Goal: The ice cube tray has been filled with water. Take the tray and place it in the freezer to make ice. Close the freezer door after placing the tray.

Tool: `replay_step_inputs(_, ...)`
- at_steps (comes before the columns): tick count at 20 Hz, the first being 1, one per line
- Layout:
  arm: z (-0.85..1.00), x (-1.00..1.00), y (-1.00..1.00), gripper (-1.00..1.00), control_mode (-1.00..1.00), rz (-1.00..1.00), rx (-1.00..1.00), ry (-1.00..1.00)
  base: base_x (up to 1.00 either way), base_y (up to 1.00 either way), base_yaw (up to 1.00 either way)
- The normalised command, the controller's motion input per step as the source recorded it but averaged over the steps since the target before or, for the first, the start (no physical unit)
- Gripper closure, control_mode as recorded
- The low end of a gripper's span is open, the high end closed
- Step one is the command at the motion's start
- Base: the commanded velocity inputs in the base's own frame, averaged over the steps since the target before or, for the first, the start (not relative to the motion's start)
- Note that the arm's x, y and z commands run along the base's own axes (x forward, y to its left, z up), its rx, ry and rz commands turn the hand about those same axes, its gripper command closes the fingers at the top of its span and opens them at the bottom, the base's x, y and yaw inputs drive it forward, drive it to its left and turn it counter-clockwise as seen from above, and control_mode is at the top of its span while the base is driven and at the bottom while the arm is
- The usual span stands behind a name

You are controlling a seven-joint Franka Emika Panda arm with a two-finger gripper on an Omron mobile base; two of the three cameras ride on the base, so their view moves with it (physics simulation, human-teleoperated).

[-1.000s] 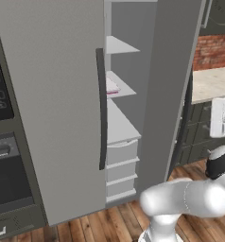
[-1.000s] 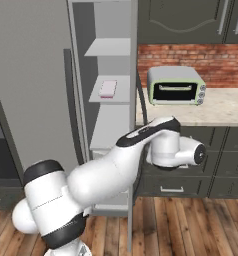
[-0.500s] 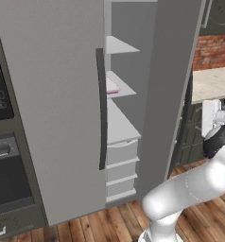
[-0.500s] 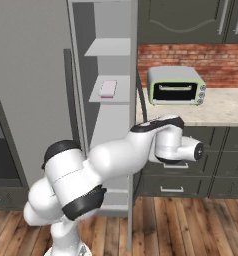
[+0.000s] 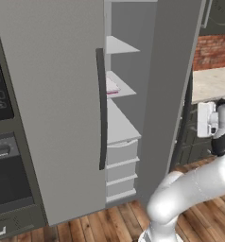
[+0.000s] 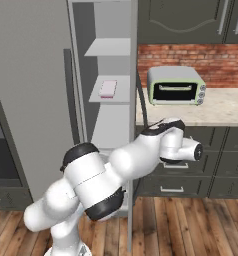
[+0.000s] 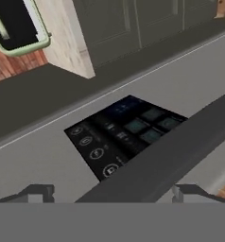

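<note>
Hand view | gripper (image 7: pixel 107 196) spread wide, empty, straddling freezer door (image 7: pixel 48 156) handle (image 7: pixel 180 146) for closing | ice cube tray (image 6: pixel 108 89) on shelf behind door.

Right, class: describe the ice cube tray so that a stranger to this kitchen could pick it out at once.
Find the tall grey freezer with its door swung open. Inside are white shelves; the tray lies flat on the second one down. It is a thin pale slab with pinkish-purple edges, the only coloured thing among them.
</note>
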Motion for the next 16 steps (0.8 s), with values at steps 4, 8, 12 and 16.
replay_step_inputs(4,-0.35,0.53,0.00,-1.00,-1.00,0.00,0.00,0.00,0.00,0.00,0.00)
replay_step_inputs(8,-0.33,0.62,0.00,-1.00,-1.00,0.00,0.00,0.00,0.00,0.00,0.00)
replay_step_inputs(12,-0.21,0.16,0.28,-1.00,-1.00,0.02,-0.04,0.00,0.00,0.00,0.00)
replay_step_inputs(16,-0.17,0.00,0.86,-1.00,-1.00,0.04,-0.13,0.00,0.00,0.00,0.00)
